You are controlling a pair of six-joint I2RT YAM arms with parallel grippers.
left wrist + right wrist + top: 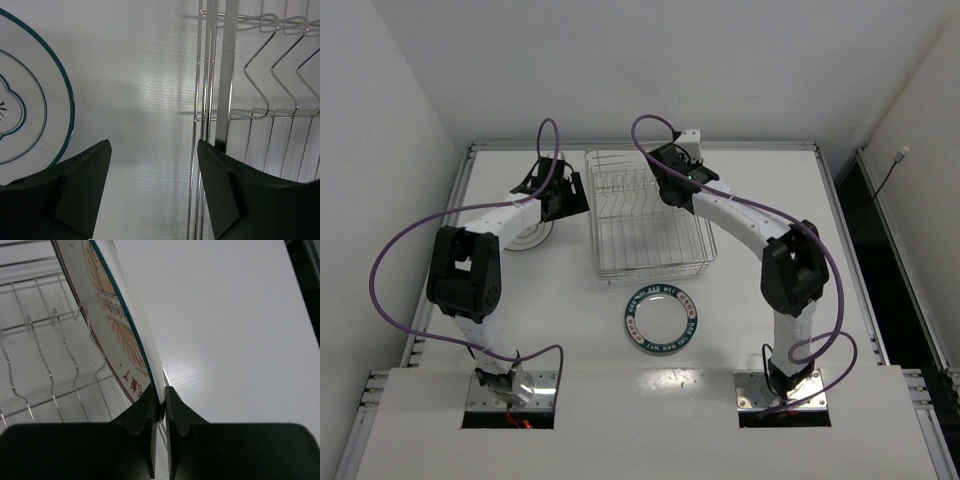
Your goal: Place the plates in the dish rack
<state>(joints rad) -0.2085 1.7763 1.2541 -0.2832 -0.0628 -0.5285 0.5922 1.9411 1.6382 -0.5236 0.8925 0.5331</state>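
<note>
The dish rack [650,220], a silver wire basket, stands at the middle back of the table. My right gripper [161,402] is shut on the rim of the white plate with the orange sunburst centre [107,310], holding it on edge over the rack's tines [55,365]. In the top view the right gripper [676,185] hides that plate. My left gripper [154,145] is open and empty, low over bare table between the rack's left wall [207,100] and a white plate with a teal rim line [30,110]. That plate [527,238] lies flat left of the rack. The blue-lettered plate [663,320] lies flat in front of the rack.
The left gripper [563,195] sits close to the rack's left side. Raised table edges run along the back and both sides. White walls stand behind and to the left. Purple cables loop over both arms.
</note>
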